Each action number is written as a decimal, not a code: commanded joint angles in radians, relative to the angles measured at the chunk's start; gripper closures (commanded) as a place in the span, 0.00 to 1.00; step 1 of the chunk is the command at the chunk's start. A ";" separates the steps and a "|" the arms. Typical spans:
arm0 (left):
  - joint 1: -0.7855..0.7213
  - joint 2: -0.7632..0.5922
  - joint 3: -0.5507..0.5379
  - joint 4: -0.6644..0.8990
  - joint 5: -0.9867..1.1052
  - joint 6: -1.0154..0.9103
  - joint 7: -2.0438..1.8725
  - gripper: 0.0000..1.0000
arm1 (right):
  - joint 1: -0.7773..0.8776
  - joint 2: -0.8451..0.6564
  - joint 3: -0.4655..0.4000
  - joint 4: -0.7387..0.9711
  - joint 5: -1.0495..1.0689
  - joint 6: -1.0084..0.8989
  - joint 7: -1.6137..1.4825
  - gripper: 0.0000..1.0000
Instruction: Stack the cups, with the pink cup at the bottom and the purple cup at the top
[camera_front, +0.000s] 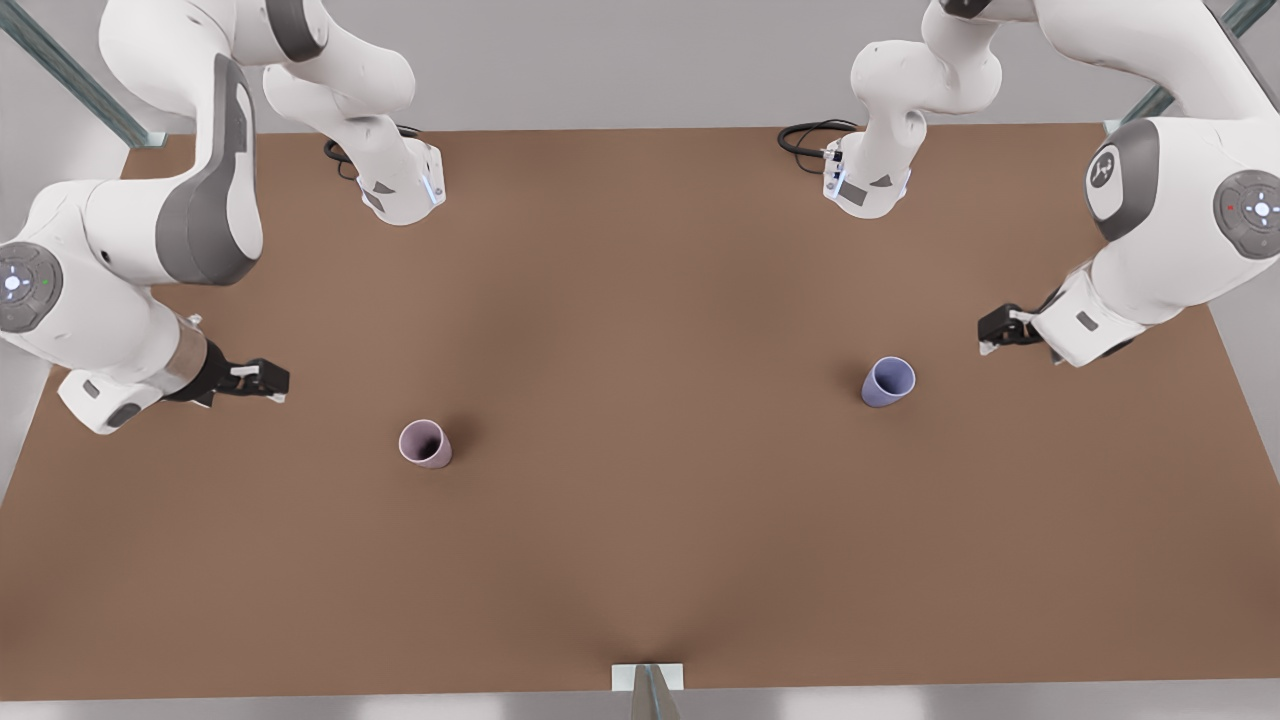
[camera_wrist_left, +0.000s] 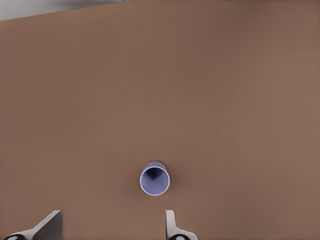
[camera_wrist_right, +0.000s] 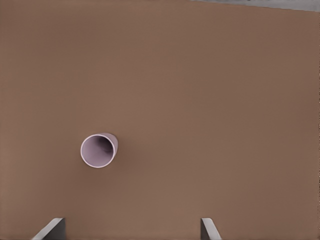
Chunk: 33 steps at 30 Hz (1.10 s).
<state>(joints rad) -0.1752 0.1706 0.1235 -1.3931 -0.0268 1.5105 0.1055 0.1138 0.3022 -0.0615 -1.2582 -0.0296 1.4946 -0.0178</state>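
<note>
The purple cup (camera_front: 888, 381) stands upright on the brown table (camera_front: 640, 560), near the left gripper (camera_front: 1000, 328), whose fingers (camera_wrist_left: 171, 225) are spread apart and hold nothing. The right gripper (camera_front: 262, 380), also spread wide, hangs near the pink cup (camera_front: 425, 443). The cups are well apart, so no lift has begun. Next, the left gripper likely must drop around the smooth, round, tapered purple cup.

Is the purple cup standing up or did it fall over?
Standing up. The purple cup sits on its base on the table, open mouth facing up.
</note>
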 joint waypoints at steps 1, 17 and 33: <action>0.000 -0.002 0.002 0.000 -0.001 0.042 0.010 0.00 | 0.012 -0.003 -0.001 -0.006 -0.049 0.010 -0.027 0.00; -0.001 -0.010 0.005 -0.096 0.013 0.033 0.008 0.00 | 0.106 0.072 0.003 -0.391 0.080 0.484 0.285 0.00; -0.001 0.001 0.005 -0.113 0.013 0.020 0.005 0.00 | 0.103 0.078 0.002 -0.670 0.108 0.820 0.283 0.00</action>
<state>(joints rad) -0.1769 0.1729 0.1286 -1.5048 -0.0147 1.5335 0.1123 0.2168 0.3808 -0.0598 -1.9295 0.0689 2.2433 0.1967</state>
